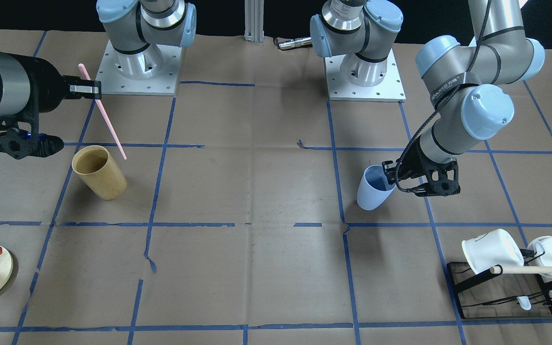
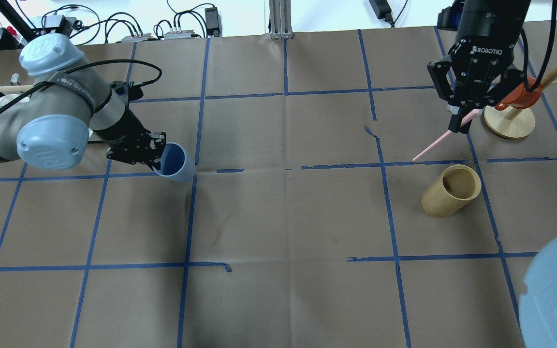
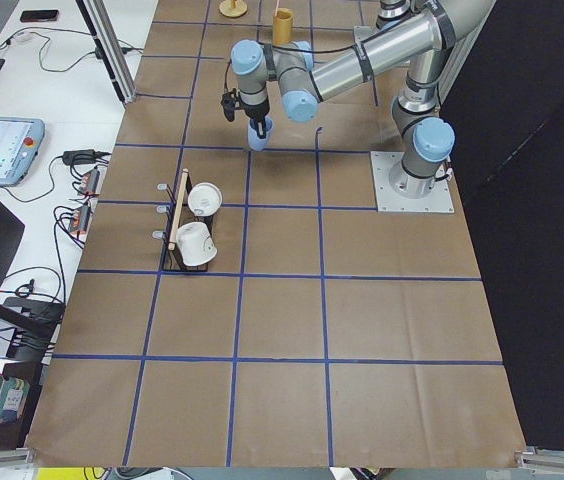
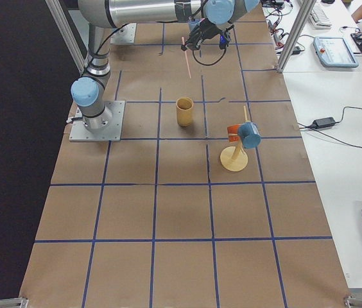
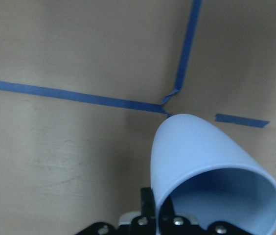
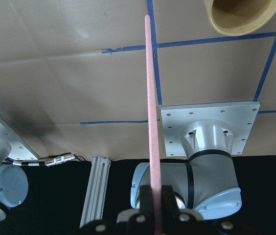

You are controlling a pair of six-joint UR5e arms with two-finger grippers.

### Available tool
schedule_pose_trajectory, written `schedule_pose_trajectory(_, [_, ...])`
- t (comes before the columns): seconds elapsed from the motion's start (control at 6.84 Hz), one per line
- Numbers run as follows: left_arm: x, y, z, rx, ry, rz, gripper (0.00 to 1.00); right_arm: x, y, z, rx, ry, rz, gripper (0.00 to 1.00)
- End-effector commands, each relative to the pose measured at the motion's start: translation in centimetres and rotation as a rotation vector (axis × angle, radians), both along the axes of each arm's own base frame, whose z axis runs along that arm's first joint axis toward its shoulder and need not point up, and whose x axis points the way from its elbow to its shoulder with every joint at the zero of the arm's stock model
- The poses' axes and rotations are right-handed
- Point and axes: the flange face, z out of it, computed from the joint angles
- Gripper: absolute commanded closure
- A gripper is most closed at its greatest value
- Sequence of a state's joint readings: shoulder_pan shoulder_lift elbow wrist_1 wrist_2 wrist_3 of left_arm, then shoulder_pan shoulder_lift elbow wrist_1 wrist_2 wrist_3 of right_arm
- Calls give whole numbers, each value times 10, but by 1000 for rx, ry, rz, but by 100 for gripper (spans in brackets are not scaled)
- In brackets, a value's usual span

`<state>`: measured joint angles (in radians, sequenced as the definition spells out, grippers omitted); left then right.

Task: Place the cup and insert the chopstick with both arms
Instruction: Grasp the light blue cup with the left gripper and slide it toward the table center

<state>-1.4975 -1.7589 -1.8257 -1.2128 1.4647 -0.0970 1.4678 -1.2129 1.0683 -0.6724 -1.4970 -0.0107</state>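
- Both steps are unfinished: the wooden cup (image 2: 445,195) stands alone, nothing in it.
- Left claw (image 2: 157,160) clamps the blue cup (image 2: 178,166) by its rim, tilted, seemingly just off the table (image 2: 278,217).
- Right claw (image 2: 460,124) pinches the pink chopstick (image 2: 440,142) aloft, not inserted.

My desk (image 2: 283,217) is covered in brown paper crossed by a grid of blue tape (image 2: 327,92). A wooden cup (image 2: 451,190) stands upright on it below my right claw (image 2: 460,126), and a mug stand's round base (image 2: 509,122) sits off to that claw's right. A black rack (image 1: 467,282) sits out beyond my left claw (image 2: 157,158), to its left.
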Motion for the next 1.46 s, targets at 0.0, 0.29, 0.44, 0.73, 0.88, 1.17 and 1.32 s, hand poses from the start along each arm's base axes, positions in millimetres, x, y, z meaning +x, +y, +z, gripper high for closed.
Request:
schedule_pose_trajectory(0.0, [-111,-17,-3,1,-8,14,100,1,1,-1,7,-7,6,90])
schedule_pose_trajectory(0.29, [-188,-15,-15,17,6,-90,100,-1,-1,-5,16,2,14,90])
schedule_pose_trajectory(0.44, [-197,-15,-31,40,3,-112,100,-2,-1,-6,18,3,14,90])
schedule_pose_trajectory(0.73, [-216,-11,-56,71,2,-152,99,-3,-6,-13,31,0,13,90])
schedule_pose_trajectory(0.88, [-218,-11,-63,78,-1,-156,97,-3,-8,-16,37,0,13,90])
schedule_pose_trajectory(1.17, [-218,-13,-56,61,5,-150,1,-2,-7,-14,35,-7,4,90])
schedule_pose_trajectory(1.32, [-213,-15,-35,25,14,-144,0,-1,-7,-14,35,-8,3,90])
